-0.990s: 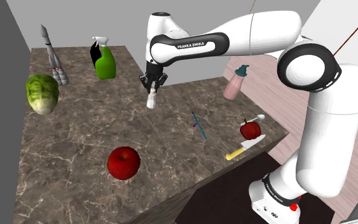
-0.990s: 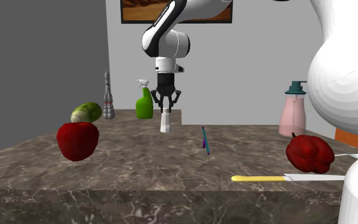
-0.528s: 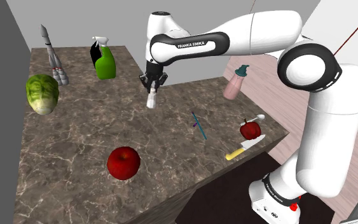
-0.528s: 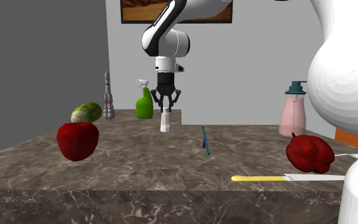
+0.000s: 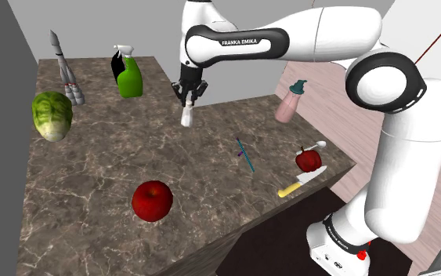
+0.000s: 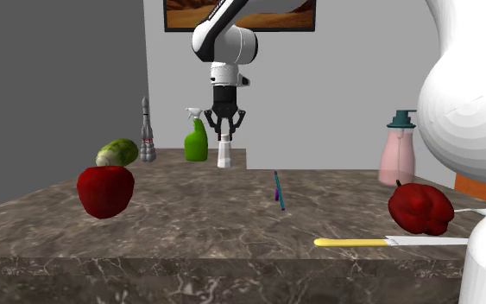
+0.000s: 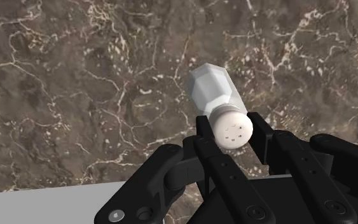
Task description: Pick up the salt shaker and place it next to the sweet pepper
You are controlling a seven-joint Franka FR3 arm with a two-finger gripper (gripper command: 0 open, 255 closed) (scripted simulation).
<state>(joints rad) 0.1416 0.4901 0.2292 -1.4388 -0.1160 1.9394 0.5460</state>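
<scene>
Has raised the salt shaker (image 5: 186, 117) over the last second: sat lower then, close to the table (image 5: 93, 180); hangs clearly above it now, cap up, white faceted body down. Grips it at the perforated cap, end effector (image 6: 225, 136) clamped there from both sides, plain along the wrist view. Means the pick looks done and the carry comes next. Has barely shifted sideways; hovers over the far middle of the table in the shoulder view.

Leaves two red candidates for the sweet pepper; cannot tell which is meant. Puts a large red fruit (image 5: 152, 201) at about 7 o'clock from the shaker in the shoulder view, well apart, and a small red fruit (image 5: 309, 160) at about 4 o'clock, near the table's edge. Shows bare stone all round the large one. Shows the small one crowded, with a yellow-handled knife (image 5: 301, 183) just beside it at 7 o'clock, so probably calls for a tidier set-down there. Crosses a thin blue pen (image 5: 244, 154) on that second route.
</scene>
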